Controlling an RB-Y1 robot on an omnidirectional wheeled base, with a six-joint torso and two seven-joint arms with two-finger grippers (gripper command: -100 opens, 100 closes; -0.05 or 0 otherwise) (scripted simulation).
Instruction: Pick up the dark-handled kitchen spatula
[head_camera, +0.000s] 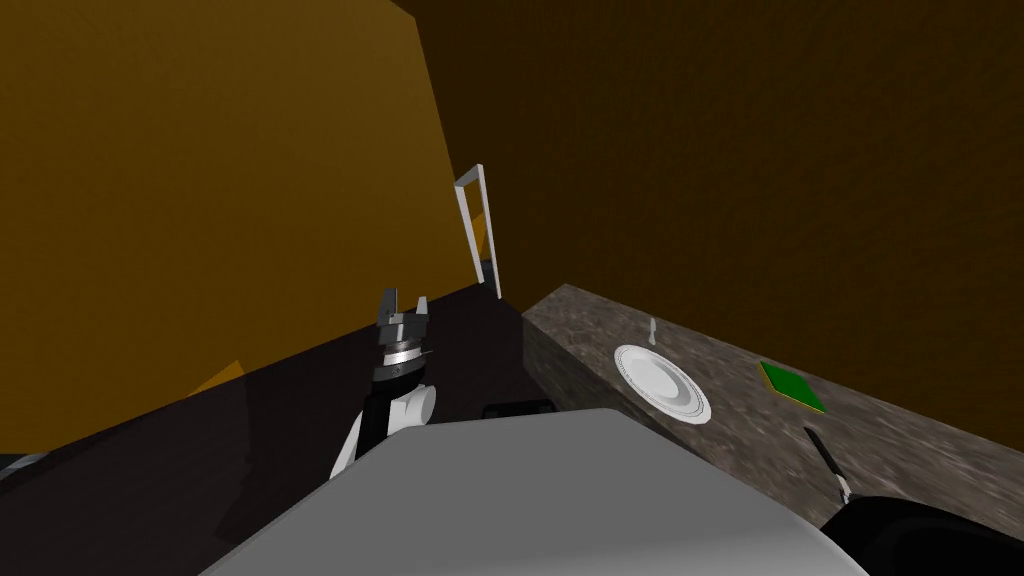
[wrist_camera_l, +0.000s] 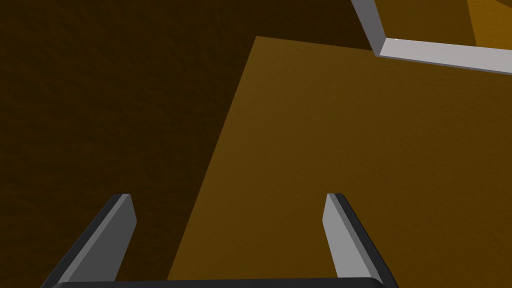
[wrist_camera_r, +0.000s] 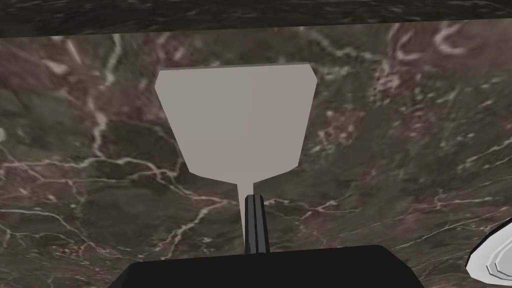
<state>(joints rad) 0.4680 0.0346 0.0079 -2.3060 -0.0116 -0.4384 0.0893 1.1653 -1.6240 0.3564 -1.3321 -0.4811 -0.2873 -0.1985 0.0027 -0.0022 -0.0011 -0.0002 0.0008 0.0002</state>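
The spatula (wrist_camera_r: 235, 125) has a wide pale grey blade and a thin dark handle (head_camera: 824, 455). It lies on the dark veined stone counter (head_camera: 900, 440), near its front edge at my right. In the right wrist view my right gripper (wrist_camera_r: 256, 197) has its two fingers pressed together where the blade's neck meets the handle. The rest of the handle is hidden behind the fingers and the gripper's body. My left gripper (head_camera: 405, 305) is raised at the left, away from the counter. Its fingers (wrist_camera_l: 122, 225) stand wide apart with nothing between them.
A white plate (head_camera: 660, 383) sits on the counter left of the spatula, and its rim (wrist_camera_r: 492, 260) shows beside my right hand. A flat green square (head_camera: 792, 386) and a small white upright item (head_camera: 653, 330) lie further back. A white door frame (head_camera: 480, 230) stands in the corner.
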